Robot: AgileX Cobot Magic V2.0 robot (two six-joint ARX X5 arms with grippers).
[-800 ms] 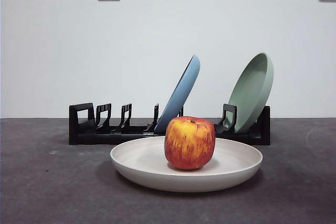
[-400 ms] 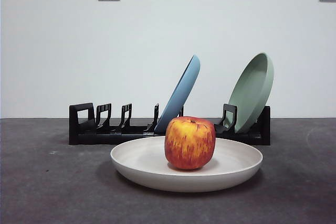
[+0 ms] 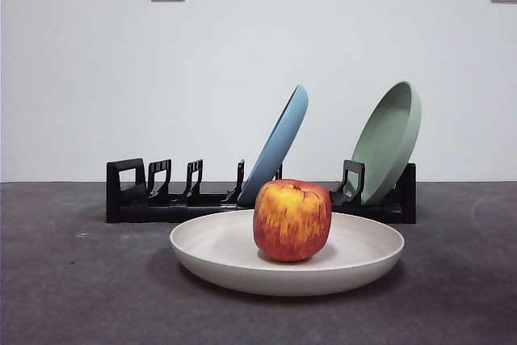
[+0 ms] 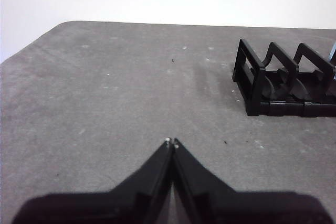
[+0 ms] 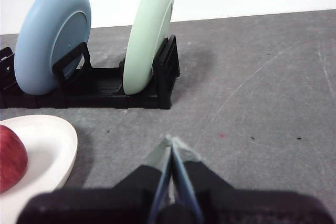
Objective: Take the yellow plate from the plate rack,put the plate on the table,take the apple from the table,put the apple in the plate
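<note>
1. Left fingers pressed together, empty, low over bare worktop beside the rack's end.
2. Right fingers likewise together, empty, parked clear of the plate.
3. Apple sits in the plate's middle, in front of the rack; task looks done.

Bare table is lying open either side of the yellow plate, while the plate rack is blocking behind it.
</note>
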